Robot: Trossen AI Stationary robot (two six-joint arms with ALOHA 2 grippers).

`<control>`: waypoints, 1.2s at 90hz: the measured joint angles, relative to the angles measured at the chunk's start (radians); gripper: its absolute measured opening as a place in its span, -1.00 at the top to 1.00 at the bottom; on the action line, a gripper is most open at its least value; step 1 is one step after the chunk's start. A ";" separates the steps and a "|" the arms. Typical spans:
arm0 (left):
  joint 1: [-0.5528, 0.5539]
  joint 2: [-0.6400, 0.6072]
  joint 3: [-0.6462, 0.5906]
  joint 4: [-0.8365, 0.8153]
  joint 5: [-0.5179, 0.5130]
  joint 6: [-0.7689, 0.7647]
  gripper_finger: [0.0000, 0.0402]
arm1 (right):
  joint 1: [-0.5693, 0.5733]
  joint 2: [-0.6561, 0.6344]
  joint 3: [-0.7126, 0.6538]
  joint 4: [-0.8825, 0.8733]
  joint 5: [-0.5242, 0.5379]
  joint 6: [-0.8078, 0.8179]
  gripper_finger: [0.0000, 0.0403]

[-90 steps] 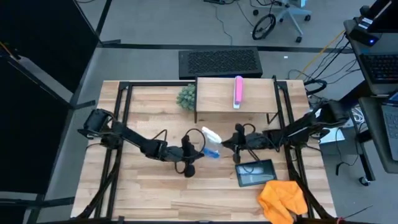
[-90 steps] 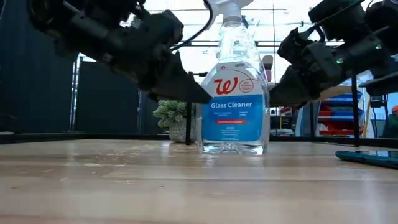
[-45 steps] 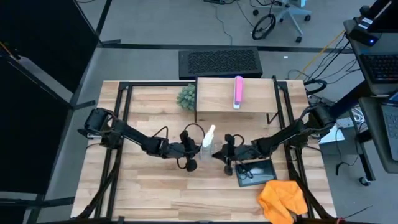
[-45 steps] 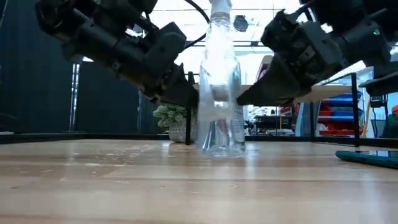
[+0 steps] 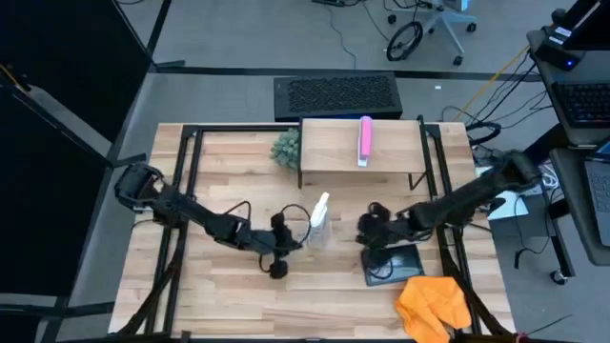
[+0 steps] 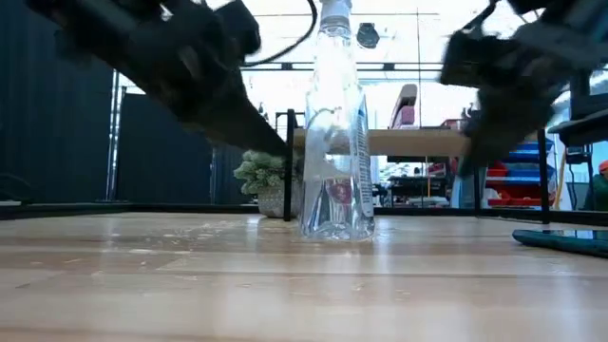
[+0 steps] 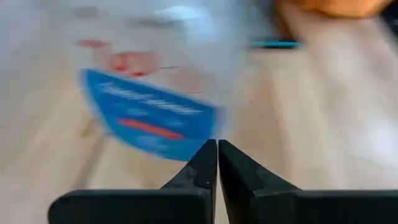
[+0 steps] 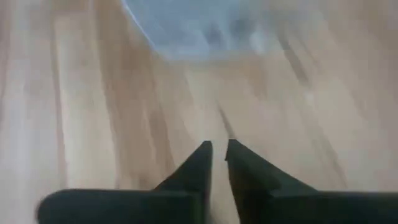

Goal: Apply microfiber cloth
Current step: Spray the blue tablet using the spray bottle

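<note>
My left gripper [image 5: 286, 235] sits just to the left of the clear spray bottle [image 5: 319, 217], which stands upright near the middle of the wooden table [image 5: 229, 295], and in my left wrist view its fingers [image 7: 208, 163] are pressed together with nothing between them. My right gripper [image 5: 366, 229] is to the right of the bottle, clear of it and just above the dark tablet [image 5: 393, 264], its fingers [image 8: 200, 163] nearly touching and empty. The microfiber cloth [image 5: 434, 303] lies crumpled well to the right of the bottle, just past the tablet at the table's near edge, with neither gripper on it.
</note>
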 joint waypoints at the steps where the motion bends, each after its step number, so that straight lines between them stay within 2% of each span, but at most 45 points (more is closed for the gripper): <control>1: -0.005 0.000 0.000 0.005 0.001 -0.006 1.00 | 0.009 -0.007 0.000 -0.019 -0.003 0.024 0.61; 21: -0.084 0.050 0.031 0.048 0.001 -0.040 1.00 | 0.206 -0.083 0.000 -0.303 -0.007 0.516 0.06; 29: -0.103 0.096 0.078 0.054 0.000 -0.040 1.00 | 0.287 -0.066 0.000 -0.308 0.006 0.647 -0.10; 37: -0.119 0.150 0.126 0.053 -0.001 -0.040 1.00 | 0.343 -0.005 0.000 -0.235 0.026 0.716 -0.18; 53: -0.148 0.248 0.210 0.052 -0.002 -0.042 1.00 | 0.389 0.164 0.002 -0.040 0.043 0.762 -0.17; 65: -0.172 0.299 0.253 0.052 -0.003 -0.042 1.00 | 0.390 0.277 0.007 0.242 0.110 0.756 -0.11; 74: -0.190 0.331 0.274 0.049 -0.003 -0.042 1.00 | 0.369 0.353 0.003 0.445 0.141 0.695 -0.07; 82: -0.197 0.355 0.296 0.051 -0.003 -0.043 1.00 | 0.345 0.386 0.005 0.587 0.126 0.622 -0.04; 94: -0.204 0.385 0.342 0.049 -0.004 -0.043 1.00 | 0.326 0.310 0.004 0.523 0.055 0.578 -0.02; 108: -0.207 0.429 0.408 0.053 -0.006 -0.042 1.00 | 0.349 0.157 0.006 0.217 0.022 0.693 -0.02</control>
